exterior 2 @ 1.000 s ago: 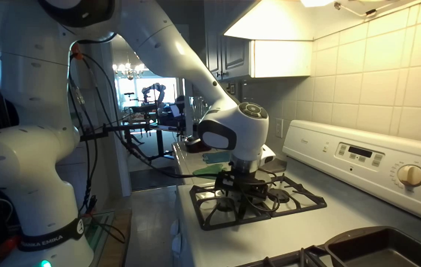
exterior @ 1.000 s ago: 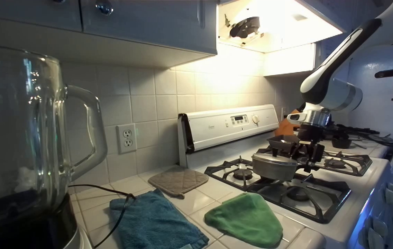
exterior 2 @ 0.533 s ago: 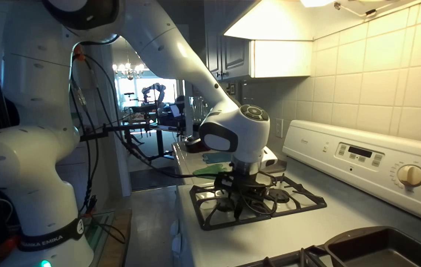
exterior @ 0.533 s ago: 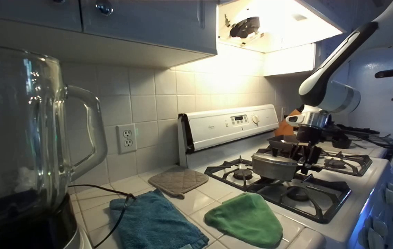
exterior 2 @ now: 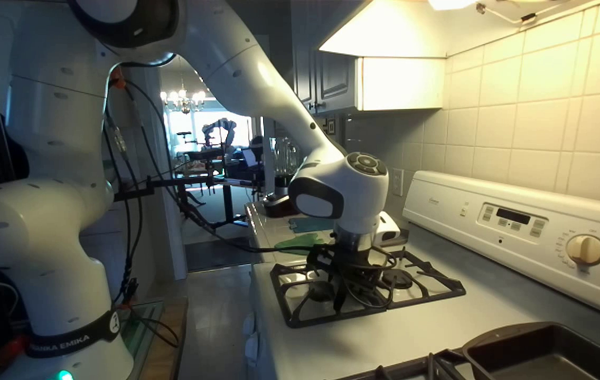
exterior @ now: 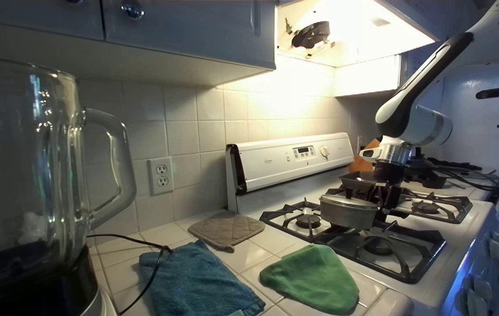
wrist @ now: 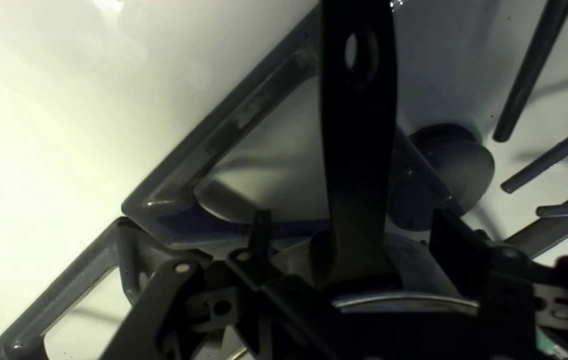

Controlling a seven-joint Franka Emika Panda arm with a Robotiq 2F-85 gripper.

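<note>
A grey metal pot (exterior: 348, 215) with a lid and black knob sits on the stove grate (exterior: 377, 245). Its black handle (wrist: 359, 125) with a hanging hole runs up the middle of the wrist view. My gripper (wrist: 350, 225) is open, with one finger on each side of the handle's base and visible space between. The pot's wall and rim (wrist: 409, 260) show just beyond the fingers. In both exterior views the gripper (exterior: 388, 210) points down beside the pot at its handle side. In an exterior view the gripper (exterior 2: 339, 295) and its cables mostly hide the pot.
A green cloth (exterior: 311, 278), a blue towel (exterior: 201, 278) and a grey pot holder (exterior: 227, 229) lie on the tiled counter beside the stove. A glass blender (exterior: 21, 175) stands there. A dark baking pan (exterior 2: 548, 353) rests on another grate. The control panel (exterior 2: 516, 227) rises behind.
My gripper has moved closer to the pot and slightly lower, and appears to have turned a little. The pot and cloths have not moved.
</note>
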